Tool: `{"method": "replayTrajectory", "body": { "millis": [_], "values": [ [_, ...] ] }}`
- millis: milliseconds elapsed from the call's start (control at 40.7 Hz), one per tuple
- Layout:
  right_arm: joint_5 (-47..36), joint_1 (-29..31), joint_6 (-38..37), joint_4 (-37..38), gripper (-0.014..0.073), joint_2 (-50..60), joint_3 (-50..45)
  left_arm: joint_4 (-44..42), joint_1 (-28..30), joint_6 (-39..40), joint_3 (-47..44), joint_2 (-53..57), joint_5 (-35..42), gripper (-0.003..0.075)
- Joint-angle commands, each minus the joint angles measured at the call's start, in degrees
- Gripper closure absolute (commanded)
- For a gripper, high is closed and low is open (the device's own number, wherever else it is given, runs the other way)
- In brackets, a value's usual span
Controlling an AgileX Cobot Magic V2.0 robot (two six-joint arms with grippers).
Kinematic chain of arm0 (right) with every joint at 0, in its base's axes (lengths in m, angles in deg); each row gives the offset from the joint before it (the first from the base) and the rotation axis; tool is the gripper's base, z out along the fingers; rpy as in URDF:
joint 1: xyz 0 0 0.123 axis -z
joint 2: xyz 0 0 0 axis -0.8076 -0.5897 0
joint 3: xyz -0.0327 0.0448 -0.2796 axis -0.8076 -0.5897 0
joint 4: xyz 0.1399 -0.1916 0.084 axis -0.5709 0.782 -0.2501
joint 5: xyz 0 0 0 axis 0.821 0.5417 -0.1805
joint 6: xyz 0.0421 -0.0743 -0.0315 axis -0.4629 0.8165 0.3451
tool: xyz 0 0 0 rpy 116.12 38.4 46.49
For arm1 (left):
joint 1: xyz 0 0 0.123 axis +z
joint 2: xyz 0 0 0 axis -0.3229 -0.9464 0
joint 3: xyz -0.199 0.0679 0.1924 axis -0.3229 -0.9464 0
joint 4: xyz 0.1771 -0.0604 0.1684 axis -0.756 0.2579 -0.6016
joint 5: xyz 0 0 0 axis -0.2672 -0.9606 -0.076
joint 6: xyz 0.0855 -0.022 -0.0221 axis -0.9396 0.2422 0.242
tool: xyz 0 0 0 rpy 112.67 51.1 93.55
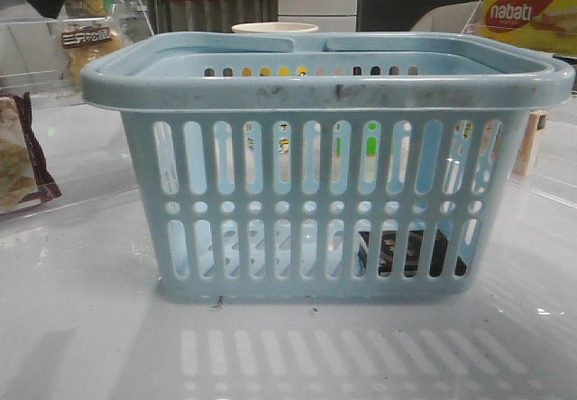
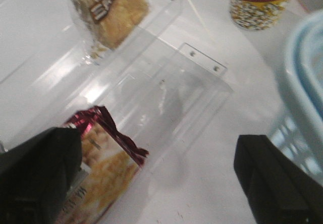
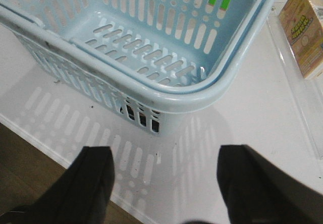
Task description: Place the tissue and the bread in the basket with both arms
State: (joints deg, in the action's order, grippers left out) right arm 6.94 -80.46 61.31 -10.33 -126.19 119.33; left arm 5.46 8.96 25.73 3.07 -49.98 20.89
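Note:
The light-blue basket (image 1: 325,85) stands in the middle of the table and fills the front view. The black tissue packet (image 1: 410,251) lies inside it at the bottom right and shows through the slots. Something dark also shows through the corner slots in the right wrist view (image 3: 142,117). The bagged bread (image 1: 90,44) sits at the back left behind a clear acrylic stand; it also shows in the left wrist view (image 2: 108,12). My left gripper (image 2: 159,178) is open and empty above the table, beside the basket (image 2: 303,82). My right gripper (image 3: 166,183) is open and empty, just outside the basket's corner (image 3: 202,100). Only my left gripper shows in the front view, partly, at the top-left corner.
A maroon-edged cracker packet (image 2: 106,158) lies by my left finger, at the table's left (image 1: 18,161). A popcorn cup (image 2: 257,2) stands behind the basket. A yellow nabati box (image 1: 527,13) is at the back right. A small beige carton (image 3: 303,27) stands right of the basket. The table's front edge (image 3: 45,148) is close.

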Motion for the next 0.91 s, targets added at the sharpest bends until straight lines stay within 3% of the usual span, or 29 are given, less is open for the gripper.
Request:
{"method": "replayTrajectory", "body": {
  "millis": [0, 270, 467, 885],
  "values": [
    [-3.52, -0.04, -0.05, 0.76, 0.0057, 0.15, 1.52, 0.56, 2.06, 0.35, 9.49, -5.77, 4.09, 0.0065],
    [-3.52, -0.04, -0.05, 0.76, 0.0057, 0.15, 1.52, 0.56, 3.78, 0.35, 26.95, -22.83, 3.7, 0.0065],
    [-3.52, -0.04, -0.05, 0.76, 0.0057, 0.15, 1.52, 0.44, 3.78, 0.35, 33.67, -29.61, 4.72, 0.0085],
    [-3.52, -0.04, -0.05, 0.76, 0.0057, 0.15, 1.52, 0.0, 3.78, 0.35, 34.31, -28.99, 1.72, 0.0559]
  ]
}}
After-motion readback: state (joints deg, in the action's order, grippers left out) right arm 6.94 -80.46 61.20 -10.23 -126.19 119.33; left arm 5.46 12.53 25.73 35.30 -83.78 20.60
